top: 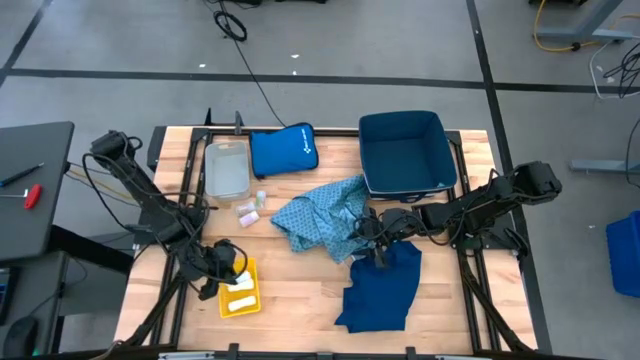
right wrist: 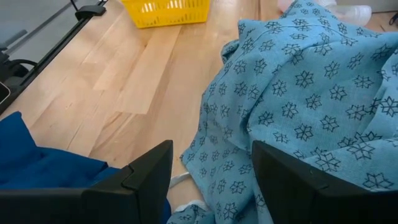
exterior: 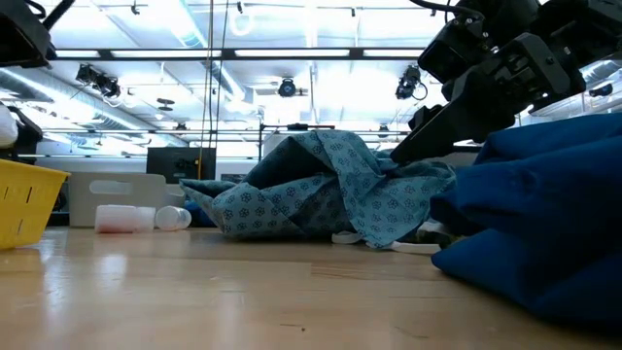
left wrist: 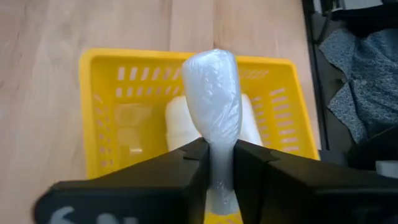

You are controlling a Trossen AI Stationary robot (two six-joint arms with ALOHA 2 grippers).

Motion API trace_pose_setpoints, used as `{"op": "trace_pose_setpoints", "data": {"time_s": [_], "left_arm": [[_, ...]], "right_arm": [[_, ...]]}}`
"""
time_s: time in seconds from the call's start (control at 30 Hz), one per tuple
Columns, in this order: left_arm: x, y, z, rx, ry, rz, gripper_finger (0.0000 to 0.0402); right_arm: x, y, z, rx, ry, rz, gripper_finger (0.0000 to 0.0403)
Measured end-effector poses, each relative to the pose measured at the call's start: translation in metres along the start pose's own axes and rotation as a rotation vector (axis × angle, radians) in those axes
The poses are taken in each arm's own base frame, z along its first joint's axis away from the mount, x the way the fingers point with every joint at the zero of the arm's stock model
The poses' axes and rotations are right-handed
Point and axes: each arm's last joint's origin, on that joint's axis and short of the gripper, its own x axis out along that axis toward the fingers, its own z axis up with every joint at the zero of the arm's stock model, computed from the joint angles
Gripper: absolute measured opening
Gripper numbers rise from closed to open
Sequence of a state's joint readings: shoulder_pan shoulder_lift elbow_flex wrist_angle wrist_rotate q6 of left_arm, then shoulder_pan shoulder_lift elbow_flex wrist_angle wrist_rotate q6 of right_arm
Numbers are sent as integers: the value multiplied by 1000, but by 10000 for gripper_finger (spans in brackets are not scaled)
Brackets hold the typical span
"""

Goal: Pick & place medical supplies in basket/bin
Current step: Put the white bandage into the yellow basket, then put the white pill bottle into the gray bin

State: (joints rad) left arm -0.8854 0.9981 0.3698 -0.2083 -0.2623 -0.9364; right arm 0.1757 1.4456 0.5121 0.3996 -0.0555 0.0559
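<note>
My left gripper (left wrist: 221, 155) is shut on a white wrapped roll (left wrist: 212, 93) above a yellow basket (left wrist: 99, 93) at the table's near left (top: 240, 292). Another white roll (left wrist: 177, 121) lies inside the basket. More rolls and vials (top: 250, 208) lie loose on the table. The light-blue patterned garment (top: 320, 220) lies crumpled mid-table, and the navy garment (top: 382, 290) lies in front of it. My right gripper (right wrist: 211, 180) stands open at the patterned garment's edge (top: 375, 238), beside the navy cloth. My left gripper pinches the roll's near end (left wrist: 219, 171) between its two fingers (left wrist: 193, 168). The fingers slant down toward the basket and lie along the roll. The roll sticks out past the fingertips over the basket's inside. I cannot tell whether it touches the roll lying there.
A navy bin (top: 405, 152) stands at the far right. A clear container (top: 228, 168) and a royal-blue pouch (top: 283, 150) lie at the far middle. Bare wood lies between the basket and the garments (top: 300, 290).
</note>
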Motion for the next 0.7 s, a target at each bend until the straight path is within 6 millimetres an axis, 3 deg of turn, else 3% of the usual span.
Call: {"op": "trace_pose_setpoints", "data": {"time_s": [0.23,0.37,0.53,0.7], "left_arm": [[2,2,1,-5,19,3,181],[2,1,1,-30,24,-2,228],[2,1,6,-12,1,8,242],[-3,-5,26,73,-134,69,229]], "right_arm": [[0,0,0,1,0,0,229],[0,0,0,1,0,0,229],[0,0,0,0,1,0,229],[0,0,0,0,0,-1,229]]}}
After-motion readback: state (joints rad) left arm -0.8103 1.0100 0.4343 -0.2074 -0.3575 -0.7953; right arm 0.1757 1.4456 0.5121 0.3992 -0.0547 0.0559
